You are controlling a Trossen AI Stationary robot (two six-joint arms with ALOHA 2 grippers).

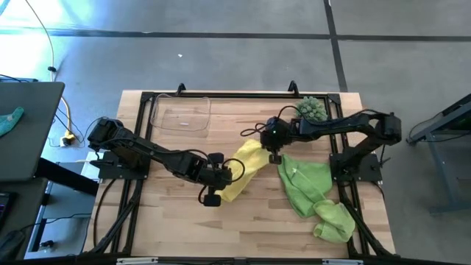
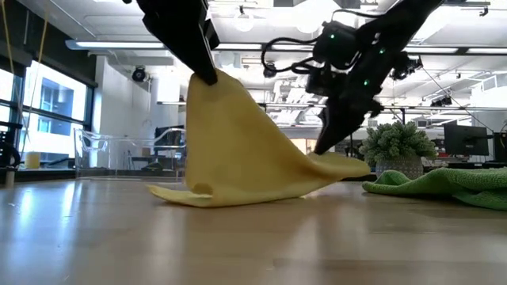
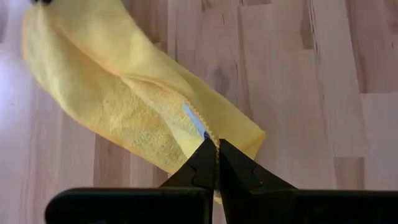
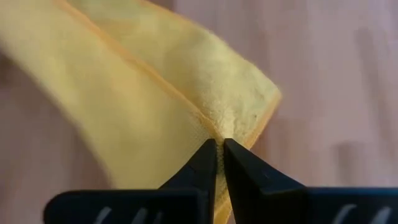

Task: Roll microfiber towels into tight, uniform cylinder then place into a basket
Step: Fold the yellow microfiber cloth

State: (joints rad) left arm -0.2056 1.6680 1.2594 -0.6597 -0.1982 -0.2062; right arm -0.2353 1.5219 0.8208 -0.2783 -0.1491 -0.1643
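- Yellow towel [image 1: 246, 168] sits mid-table, pinched at two edges and pulled up off the wood.
- Left gripper [image 3: 216, 163] is clamped on its nearer edge.
- Right gripper [image 4: 219, 155] is clamped on its far corner.
- Green towels [image 1: 313, 193] lie crumpled beside it; clear basket [image 1: 180, 114] sits well apart.

Basket [image 1: 180, 114] at table's [image 1: 243, 228] back left, towels [image 1: 246, 168] centre and right.

Bright overhead lighting, window glare at left, right wrist view blurred.
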